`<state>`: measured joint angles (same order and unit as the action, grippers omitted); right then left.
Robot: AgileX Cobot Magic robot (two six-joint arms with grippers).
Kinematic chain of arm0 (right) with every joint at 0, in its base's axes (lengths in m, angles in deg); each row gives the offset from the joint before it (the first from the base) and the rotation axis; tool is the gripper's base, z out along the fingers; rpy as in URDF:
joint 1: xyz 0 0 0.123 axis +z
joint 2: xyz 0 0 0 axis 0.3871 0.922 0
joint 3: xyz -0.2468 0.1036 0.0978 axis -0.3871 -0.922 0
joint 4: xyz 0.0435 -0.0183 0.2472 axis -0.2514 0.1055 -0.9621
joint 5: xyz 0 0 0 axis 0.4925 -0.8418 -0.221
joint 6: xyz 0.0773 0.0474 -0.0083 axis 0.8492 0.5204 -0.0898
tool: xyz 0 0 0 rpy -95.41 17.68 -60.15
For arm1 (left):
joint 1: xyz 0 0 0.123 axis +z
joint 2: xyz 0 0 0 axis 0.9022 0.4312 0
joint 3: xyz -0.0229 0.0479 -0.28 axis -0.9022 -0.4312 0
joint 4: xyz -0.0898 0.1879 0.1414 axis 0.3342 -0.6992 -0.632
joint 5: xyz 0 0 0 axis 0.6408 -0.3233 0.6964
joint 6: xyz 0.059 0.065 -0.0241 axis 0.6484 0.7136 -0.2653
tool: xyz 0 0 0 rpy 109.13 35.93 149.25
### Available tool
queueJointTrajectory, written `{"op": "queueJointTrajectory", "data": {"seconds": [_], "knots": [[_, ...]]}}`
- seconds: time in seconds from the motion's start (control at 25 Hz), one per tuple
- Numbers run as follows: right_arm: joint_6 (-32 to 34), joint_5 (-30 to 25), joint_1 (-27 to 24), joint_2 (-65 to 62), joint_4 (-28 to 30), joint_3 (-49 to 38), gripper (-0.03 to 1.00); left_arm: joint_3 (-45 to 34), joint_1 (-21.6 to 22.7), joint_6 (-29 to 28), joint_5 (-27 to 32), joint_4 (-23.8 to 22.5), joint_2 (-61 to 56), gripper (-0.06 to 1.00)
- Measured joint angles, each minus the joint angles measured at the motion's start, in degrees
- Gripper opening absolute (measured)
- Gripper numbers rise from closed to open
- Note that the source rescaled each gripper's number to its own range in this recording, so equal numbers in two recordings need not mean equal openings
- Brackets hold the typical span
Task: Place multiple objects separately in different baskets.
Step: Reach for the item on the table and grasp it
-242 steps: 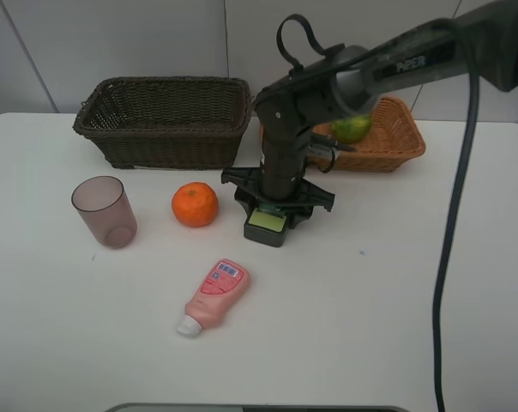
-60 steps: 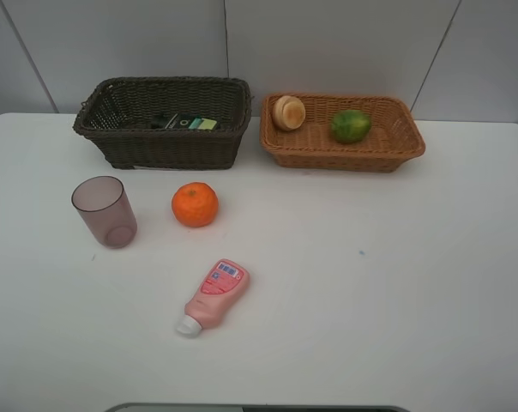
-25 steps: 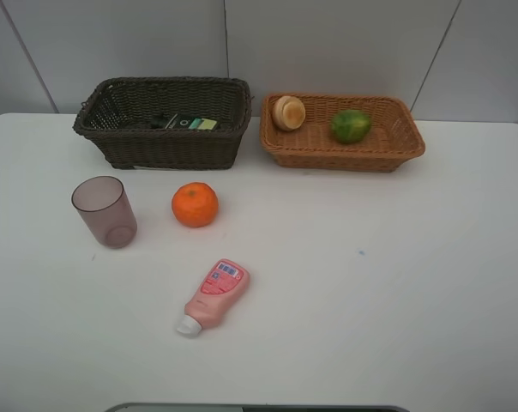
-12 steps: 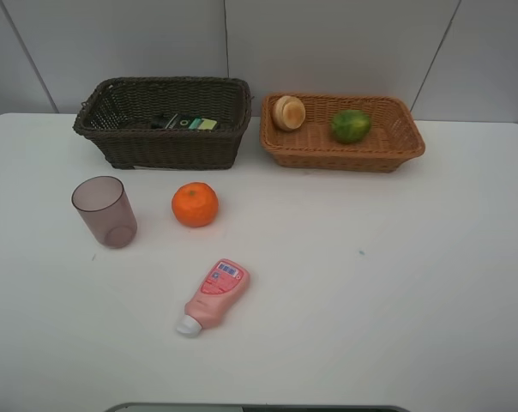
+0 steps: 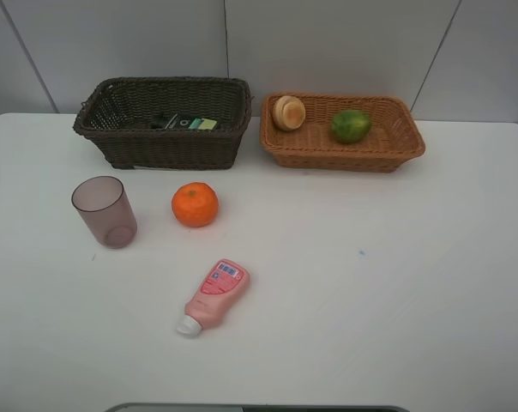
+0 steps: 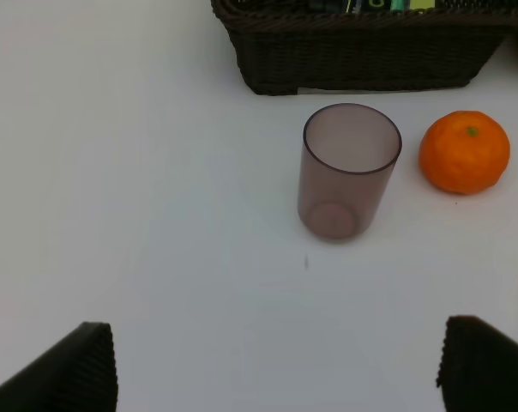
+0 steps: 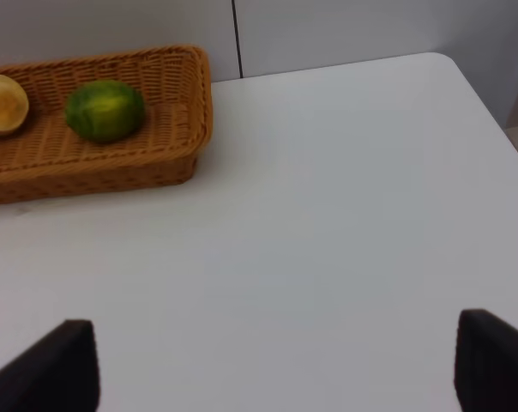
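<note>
The orange (image 5: 195, 204) and the upright purple cup (image 5: 104, 212) stand on the table in front of the dark brown basket (image 5: 156, 148). A green-labelled bottle (image 5: 183, 123) lies inside that basket. Nearer the front, the pink tube (image 5: 214, 295) lies flat. The tan basket (image 5: 388, 154) holds the lime (image 5: 350, 125) and the bread bun. Neither arm shows in the exterior high view. My left gripper (image 6: 276, 369) is open, back from the cup (image 6: 348, 170) and orange (image 6: 464, 151). My right gripper (image 7: 272, 365) is open, well short of the tan basket (image 7: 113, 167).
White table (image 5: 396, 283) with a wall right behind both baskets. The table's rounded far right corner (image 7: 452, 64) shows in the right wrist view.
Nothing has moved in the last second. Since the oldest frame, the right arm has left the exterior high view and the bottle it held over the table now lies in the dark basket.
</note>
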<state>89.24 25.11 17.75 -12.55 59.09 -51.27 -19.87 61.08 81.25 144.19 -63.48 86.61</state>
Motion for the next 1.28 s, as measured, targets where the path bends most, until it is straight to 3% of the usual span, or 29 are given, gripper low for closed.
{"op": "queueJointTrajectory", "data": {"seconds": [1.28], "knots": [[0.0, 0.0, 0.0, 0.0, 0.0, 0.0, 0.75, 0.9, 0.0, 0.0, -0.2, 0.0, 3.7, 0.96]]}}
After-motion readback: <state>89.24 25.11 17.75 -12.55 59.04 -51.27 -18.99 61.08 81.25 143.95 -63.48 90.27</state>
